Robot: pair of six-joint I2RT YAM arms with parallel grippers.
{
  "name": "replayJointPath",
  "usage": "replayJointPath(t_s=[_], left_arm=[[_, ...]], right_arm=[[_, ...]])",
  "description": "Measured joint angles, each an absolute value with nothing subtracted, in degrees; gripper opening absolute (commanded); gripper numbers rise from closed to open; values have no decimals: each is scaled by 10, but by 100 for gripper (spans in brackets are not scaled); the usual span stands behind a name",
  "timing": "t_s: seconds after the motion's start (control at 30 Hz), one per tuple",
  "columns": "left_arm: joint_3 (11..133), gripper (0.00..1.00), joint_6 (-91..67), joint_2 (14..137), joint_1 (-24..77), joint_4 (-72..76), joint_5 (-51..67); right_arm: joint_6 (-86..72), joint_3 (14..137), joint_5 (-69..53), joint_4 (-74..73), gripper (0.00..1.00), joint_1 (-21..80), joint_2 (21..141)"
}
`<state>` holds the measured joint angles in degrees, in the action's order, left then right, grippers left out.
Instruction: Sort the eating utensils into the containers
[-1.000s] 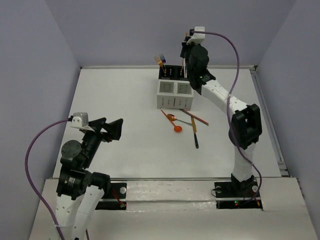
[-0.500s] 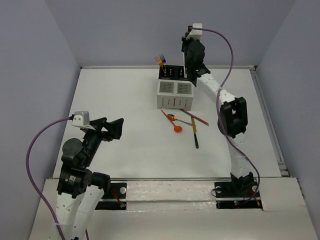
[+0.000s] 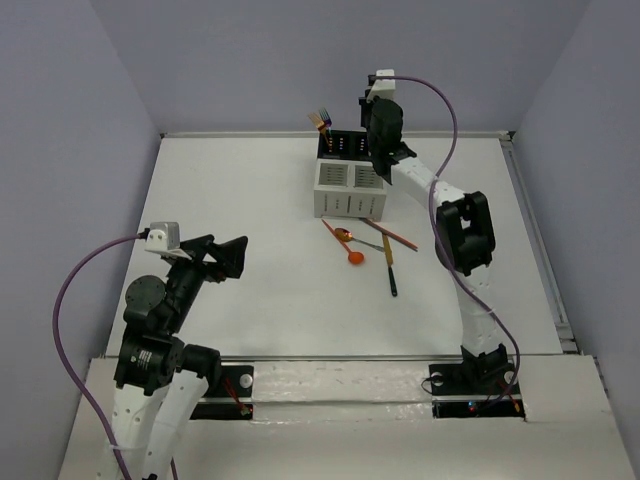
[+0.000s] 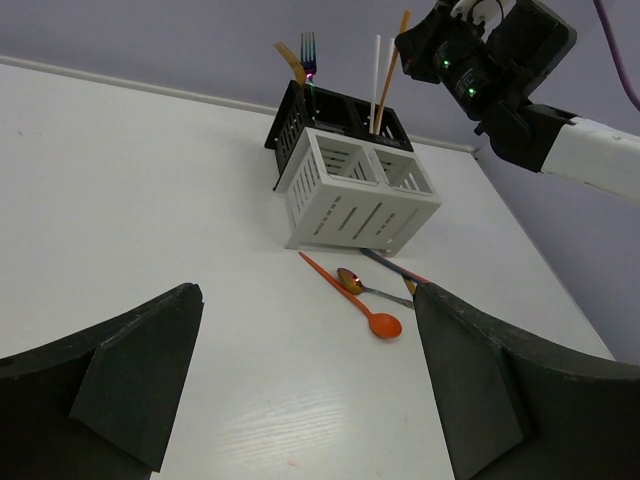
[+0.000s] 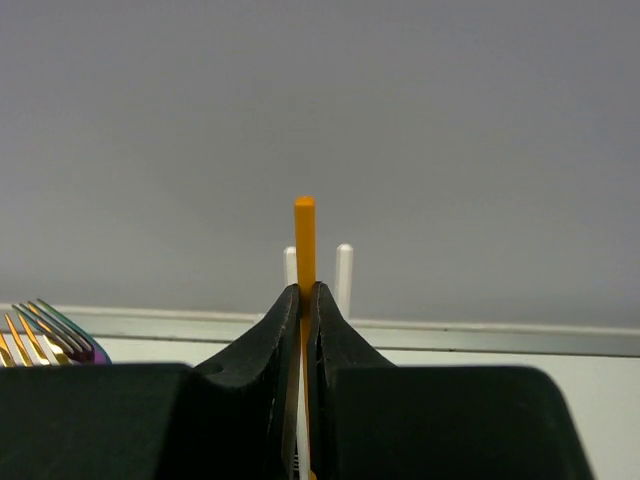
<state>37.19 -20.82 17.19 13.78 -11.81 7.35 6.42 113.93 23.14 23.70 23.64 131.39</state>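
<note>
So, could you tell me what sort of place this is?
Probably a robotics test cell: a white table boxed in by plain grey walls, two bolted-down arms, a cutlery caddy.

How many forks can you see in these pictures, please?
2. A gold fork and an iridescent fork stand side by side, tines up, in the caddy's rear left black compartment. None of the utensils lying on the table looks like a fork.

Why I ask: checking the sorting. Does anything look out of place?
Yes. An orange spoon, a gold spoon and a few sticks lie crossed in a loose heap on the table, just in front of the caddy, not in it.
</note>
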Motion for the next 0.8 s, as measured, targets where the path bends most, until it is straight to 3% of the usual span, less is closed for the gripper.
replayJointPath(t_s=[0.2,0.33,0.43,0.67,0.8], left_arm=[[372,99,-208,172,135,-118,74],[372,99,-208,172,134,-118,75],[372,99,-208,172,134,-118,75],[372,99,-208,172,134,-118,76],[372,99,-208,171,134,-118,80]], right_arm=[[53,1121,225,230,12,236,1313],[42,1098,219,218,35,236,1307],[33,1080,212,199,42,236,1294],[11,1051,194,131,41,236,1195],[-34,926,164,104,23,236,1047]])
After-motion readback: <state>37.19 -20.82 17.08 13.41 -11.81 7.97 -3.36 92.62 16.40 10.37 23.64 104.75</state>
